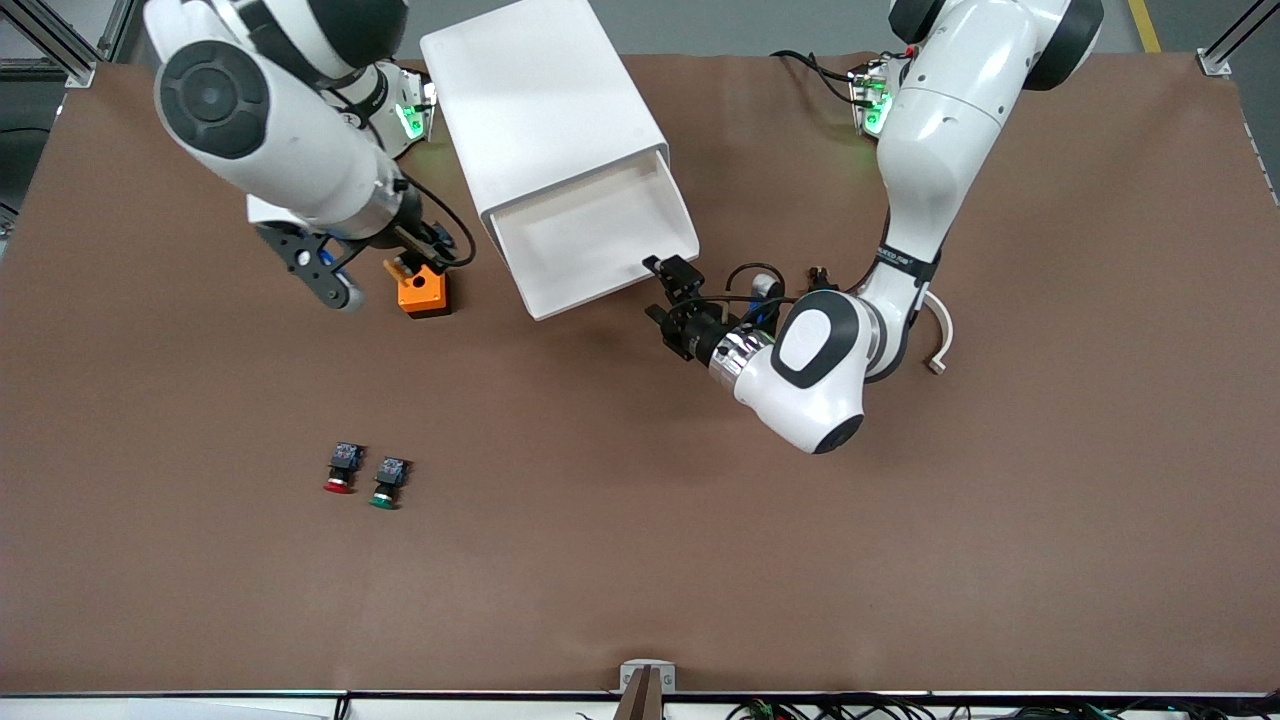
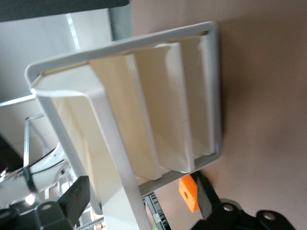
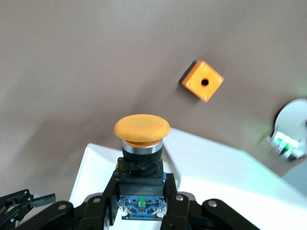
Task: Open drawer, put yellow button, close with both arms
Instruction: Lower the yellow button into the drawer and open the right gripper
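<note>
With the drawer [image 1: 600, 240] pulled open and the left gripper [image 1: 668, 290] wide-jawed beside its front, the right gripper [image 3: 141, 203], jaws clamped on the yellow button [image 3: 142, 129], must next carry it over the drawer.

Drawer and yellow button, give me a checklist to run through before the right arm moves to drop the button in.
1. Drawer pulled open: ok.
2. Yellow button held in the right gripper: ok, fingers shut on its dark body, cap pointing away from the gripper.
3. Right gripper over the drawer: not ok, it is over the table by the orange block, toward the right arm's end.
4. Left gripper out of the drop path: ok, open, beside the drawer's front corner.
5. Left gripper clear of contact with the drawer: cannot tell.
</note>
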{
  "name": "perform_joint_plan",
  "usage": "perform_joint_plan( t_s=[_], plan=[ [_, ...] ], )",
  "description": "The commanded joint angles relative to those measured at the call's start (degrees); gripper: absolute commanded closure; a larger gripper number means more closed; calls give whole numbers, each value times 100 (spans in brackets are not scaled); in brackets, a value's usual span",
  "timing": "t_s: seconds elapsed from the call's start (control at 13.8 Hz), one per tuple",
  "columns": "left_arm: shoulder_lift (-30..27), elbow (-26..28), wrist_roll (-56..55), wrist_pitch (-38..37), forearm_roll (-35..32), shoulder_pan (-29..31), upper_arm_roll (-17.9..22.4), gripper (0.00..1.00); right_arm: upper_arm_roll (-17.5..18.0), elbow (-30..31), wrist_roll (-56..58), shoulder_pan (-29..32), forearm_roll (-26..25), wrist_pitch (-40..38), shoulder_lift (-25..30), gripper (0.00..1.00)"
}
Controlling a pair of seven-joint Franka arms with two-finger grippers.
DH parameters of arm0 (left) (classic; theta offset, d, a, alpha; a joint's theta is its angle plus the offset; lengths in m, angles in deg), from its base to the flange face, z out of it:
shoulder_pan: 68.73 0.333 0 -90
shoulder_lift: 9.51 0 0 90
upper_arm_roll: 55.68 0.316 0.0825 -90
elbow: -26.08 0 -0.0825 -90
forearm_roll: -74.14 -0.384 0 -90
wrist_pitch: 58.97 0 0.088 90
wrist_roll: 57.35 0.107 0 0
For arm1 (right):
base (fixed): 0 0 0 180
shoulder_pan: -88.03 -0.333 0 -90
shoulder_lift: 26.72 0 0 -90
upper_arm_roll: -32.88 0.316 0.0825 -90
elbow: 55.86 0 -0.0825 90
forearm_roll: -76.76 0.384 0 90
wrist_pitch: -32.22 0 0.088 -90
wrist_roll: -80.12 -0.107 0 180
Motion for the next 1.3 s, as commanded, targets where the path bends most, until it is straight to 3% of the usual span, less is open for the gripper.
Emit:
perform_joint_plan(
  t_s=[0.0,0.22,0.43,0.65,0.87,1.09,1.16,1.23],
  plan=[
    [-113,-272,578,-33,-668,12,271,1,-72,370,-1047,-432,119,521,38,99],
    [-323,-299,1483,-25,-775,12,1026,0,-72,801,-1997,-845,127,1443,29,99],
    [-569,-325,3091,2,-976,21,1668,0,-63,1030,-2570,-1135,197,2209,-181,99],
    [-807,-325,4224,19,-1774,-6,1907,0,-63,1417,-2703,-1373,521,2991,-322,99],
    [-1062,-325,5482,37,-2566,21,2118,0,-71,1462,-2721,-1478,830,3186,-436,98],
    [-1211,-326,6160,229,-3225,-14,2110,0,-63,1471,-2967,-1584,901,3318,-524,87],
    [-1299,-325,6458,317,-3480,-49,2101,0,-71,1471,-2967,-1619,901,3301,-533,79],
    [-1317,-325,6922,318,-3683,-67,2066,0,-63,1471,-2967,-1619,901,3266,-533,65]
  ],
)
